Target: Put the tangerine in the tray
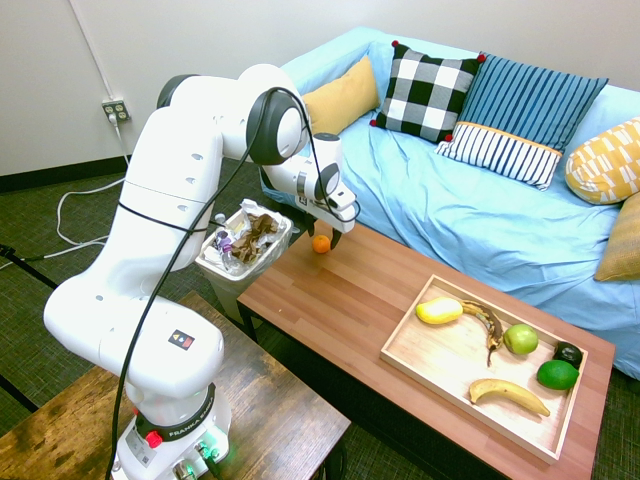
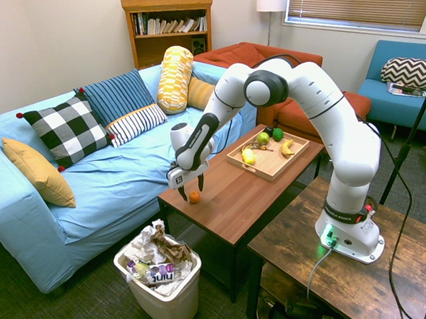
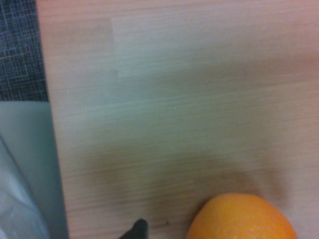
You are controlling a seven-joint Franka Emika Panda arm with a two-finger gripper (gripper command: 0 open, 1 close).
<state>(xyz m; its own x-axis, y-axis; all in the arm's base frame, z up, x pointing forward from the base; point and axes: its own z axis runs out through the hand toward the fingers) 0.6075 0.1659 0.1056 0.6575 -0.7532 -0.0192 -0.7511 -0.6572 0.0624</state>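
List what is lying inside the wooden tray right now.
The tray holds a yellow fruit, two bananas, one yellow and one browned, a green apple, a lime and a dark fruit, partly hidden.

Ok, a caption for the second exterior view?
Open gripper straddles the tangerine on the table, far from the tray.

Both exterior cameras are looking down from opposite sides, sharing the wooden surface [image 1: 340, 300] and sofa [image 2: 105, 166]; the wrist camera is hovering close, seemingly blurred, above the surface.
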